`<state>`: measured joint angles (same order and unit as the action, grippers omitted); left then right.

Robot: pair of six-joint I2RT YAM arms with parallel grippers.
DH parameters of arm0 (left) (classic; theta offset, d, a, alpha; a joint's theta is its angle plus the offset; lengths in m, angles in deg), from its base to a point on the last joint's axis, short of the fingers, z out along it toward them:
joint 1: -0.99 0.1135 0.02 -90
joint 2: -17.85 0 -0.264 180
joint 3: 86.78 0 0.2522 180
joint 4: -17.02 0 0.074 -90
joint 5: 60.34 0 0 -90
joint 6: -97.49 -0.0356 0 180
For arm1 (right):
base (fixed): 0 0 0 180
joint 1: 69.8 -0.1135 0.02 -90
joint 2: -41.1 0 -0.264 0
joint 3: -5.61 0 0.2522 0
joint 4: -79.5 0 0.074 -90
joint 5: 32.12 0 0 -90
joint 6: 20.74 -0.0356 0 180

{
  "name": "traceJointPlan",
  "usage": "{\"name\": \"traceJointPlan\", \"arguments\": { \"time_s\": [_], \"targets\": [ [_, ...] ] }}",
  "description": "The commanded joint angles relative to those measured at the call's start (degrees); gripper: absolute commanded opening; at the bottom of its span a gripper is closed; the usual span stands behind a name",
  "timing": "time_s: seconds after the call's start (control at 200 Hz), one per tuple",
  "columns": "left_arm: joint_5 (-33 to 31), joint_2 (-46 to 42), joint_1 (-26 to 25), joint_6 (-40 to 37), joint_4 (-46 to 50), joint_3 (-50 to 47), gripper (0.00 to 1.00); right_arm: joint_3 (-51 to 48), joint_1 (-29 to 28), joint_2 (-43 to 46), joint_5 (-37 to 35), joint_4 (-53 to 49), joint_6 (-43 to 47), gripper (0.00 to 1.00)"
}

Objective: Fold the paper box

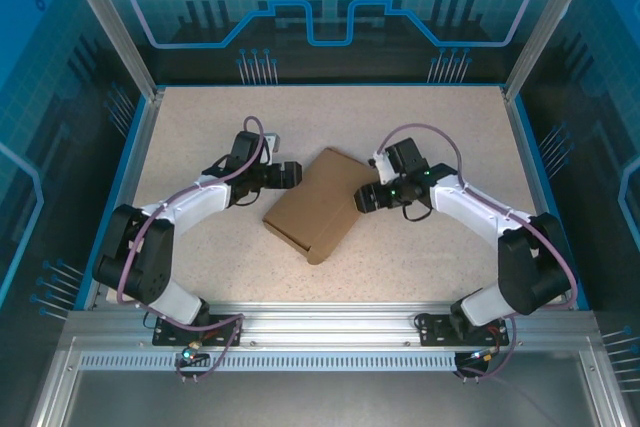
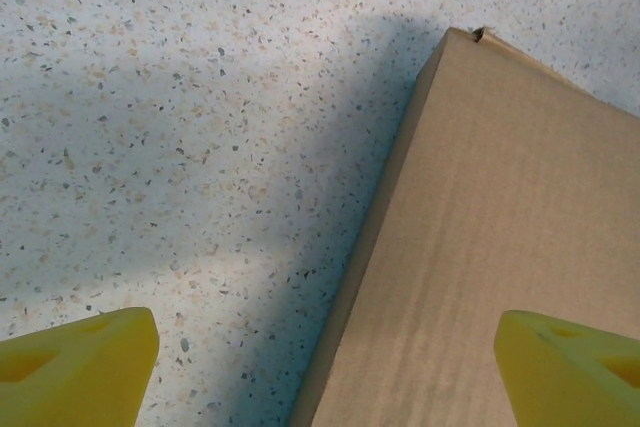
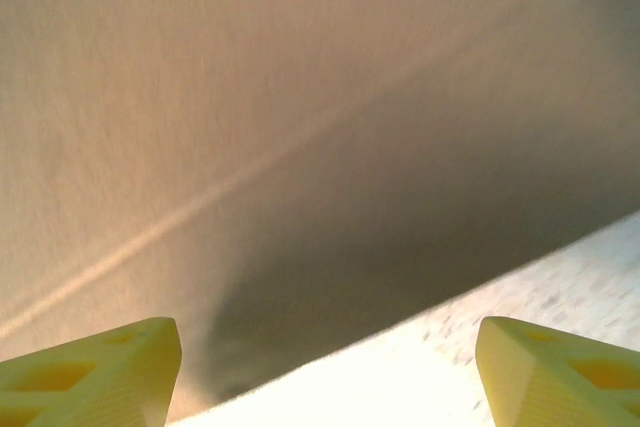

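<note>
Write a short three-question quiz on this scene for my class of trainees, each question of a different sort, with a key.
1. True or false: the paper box lies spread out as a flat, unfolded sheet.
2. Multiple choice: the left gripper and the right gripper are A) both open, B) both shut, C) one open, one shut.
3. Short answer: what colour are the fingertips in the wrist views?
Key: 1 false, it is closed up into a shallow box; 2 A; 3 yellow.
</note>
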<state>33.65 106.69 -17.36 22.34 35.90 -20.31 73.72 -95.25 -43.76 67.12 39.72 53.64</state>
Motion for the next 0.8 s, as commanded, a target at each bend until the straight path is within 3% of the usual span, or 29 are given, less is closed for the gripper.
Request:
{"name": "traceJointPlan", "arguments": {
  "time_s": [0.0,0.17,0.795],
  "targets": [
    [0.1,2.0,1.1,-3.9,4.2,0.8,0.89,-4.4,-0.7,2.2,9.0,3.8,-7.3,0.78],
    [0.2,2.9,1.5,-4.9,5.4,0.4,0.88,-8.0,-2.2,0.9,12.1,10.3,-11.5,0.78],
    [13.9,8.4,2.1,-1.5,6.1,0.1,0.69,-12.3,-1.5,-5.4,16.6,26.2,-19.6,0.69]
  ]
}}
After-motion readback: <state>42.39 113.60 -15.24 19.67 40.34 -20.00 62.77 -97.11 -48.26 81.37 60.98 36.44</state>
